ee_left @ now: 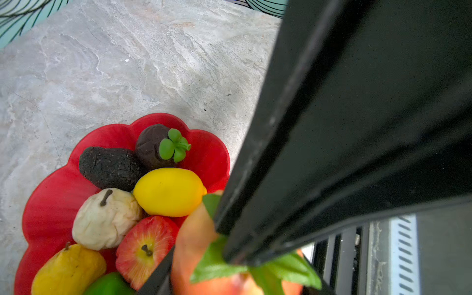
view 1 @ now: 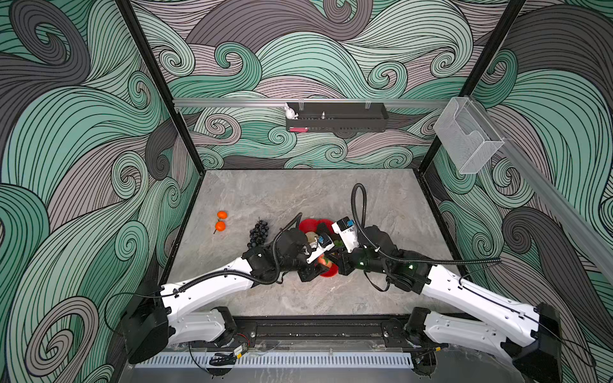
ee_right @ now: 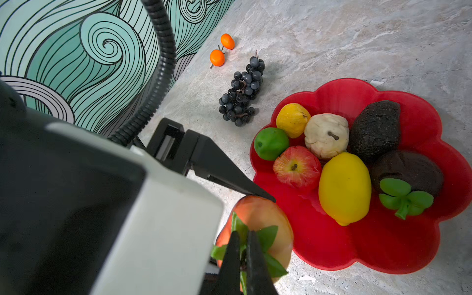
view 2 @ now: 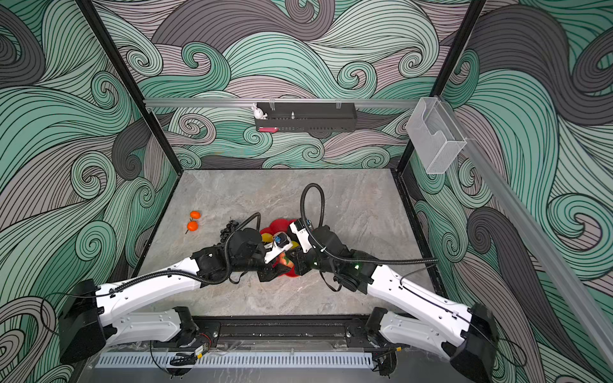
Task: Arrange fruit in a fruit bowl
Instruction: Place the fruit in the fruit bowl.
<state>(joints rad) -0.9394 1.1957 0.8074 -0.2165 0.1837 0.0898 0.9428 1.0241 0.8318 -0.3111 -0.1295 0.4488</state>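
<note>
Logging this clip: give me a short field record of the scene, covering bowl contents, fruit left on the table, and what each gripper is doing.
bowl: red fruit bowl, on the table
in bowl: lemon, apple, lime, beige piece, yellow pear-shaped piece, two dark fruits
outside bowl: grape bunch, two oranges
right gripper: shut on the leaves of a peach-coloured fruit, by the bowl's rim
left gripper: at the same fruit; grip unclear

Left arm (view 1: 205, 288), right arm (view 1: 464, 291) angled inward, wrists close, left fingers (ee_right: 224, 176) spread, right fingers (ee_right: 229, 263) pinched together.
</note>
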